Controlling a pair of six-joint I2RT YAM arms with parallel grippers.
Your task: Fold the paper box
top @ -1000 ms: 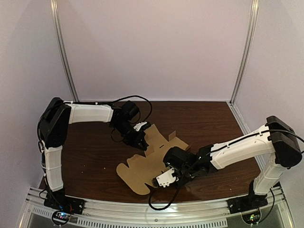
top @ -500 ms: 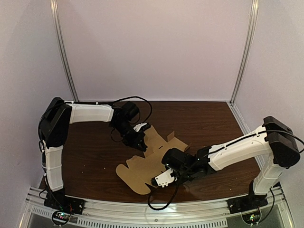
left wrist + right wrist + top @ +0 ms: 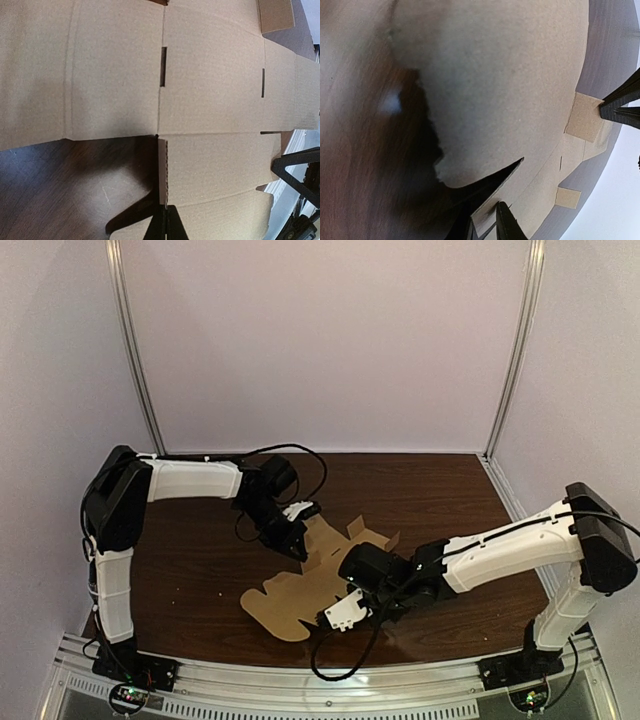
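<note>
At table (image 3: 190,550) centre, your paper box (image 3: 310,585) lies mostly flat. Your left gripper (image 3: 294,543) pinches a flap edge at its 11 o'clock, and your right gripper (image 3: 338,614) clamps the lip at 5 o'clock. These 2 opposite holds likely let one anchor the sheet while the other lifts a panel. It's matte brown card with creased panels, narrow slots and rounded tabs.

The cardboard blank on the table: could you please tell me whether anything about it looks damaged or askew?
No tears or crushing show. The cardboard blank lies diagonally to the table edge, unfolded, its near edge seemingly lifted where the right claw pinches it; the left claw grips the far edge.
</note>
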